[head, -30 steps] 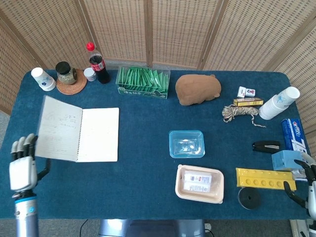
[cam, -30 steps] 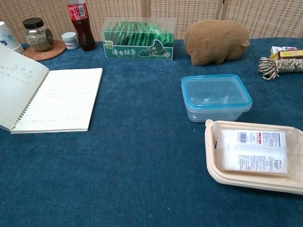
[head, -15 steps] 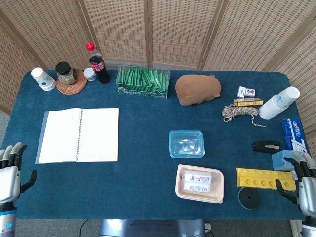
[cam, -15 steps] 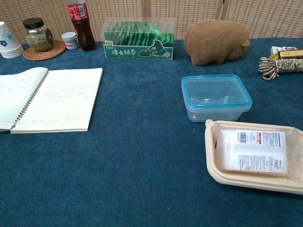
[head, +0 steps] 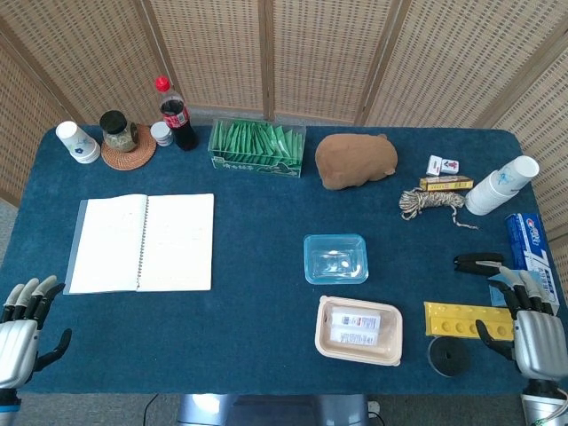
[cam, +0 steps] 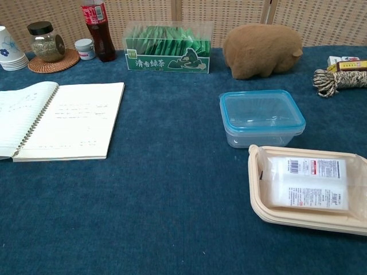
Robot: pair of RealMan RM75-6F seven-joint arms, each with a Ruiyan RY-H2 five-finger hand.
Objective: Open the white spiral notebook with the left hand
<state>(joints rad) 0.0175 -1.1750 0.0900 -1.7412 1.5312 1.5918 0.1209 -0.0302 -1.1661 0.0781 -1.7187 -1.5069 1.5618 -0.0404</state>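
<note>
The white spiral notebook [head: 142,242] lies open and flat on the blue table at the left, both lined pages showing; the chest view has the notebook [cam: 60,119] at its left edge. My left hand [head: 19,328] hangs at the table's front left corner, below the notebook and apart from it, fingers spread and holding nothing. My right hand [head: 529,331] is at the front right edge, fingers apart and empty, beside a yellow tray [head: 470,320]. Neither hand shows in the chest view.
A clear blue-lidded box [head: 335,258] and a beige lidded food tray [head: 358,330] sit centre front. A green tea box [head: 257,148], brown plush [head: 356,161], cola bottle [head: 177,114], jar [head: 118,131] and cups [head: 77,141] line the back. Rope [head: 431,202], paper cups [head: 503,185] and small boxes fill the right.
The notebook's left page, standing tilted up a second ago, has dropped flat. My left hand has let go and drawn back to the front corner. My right hand has sunk slightly.
</note>
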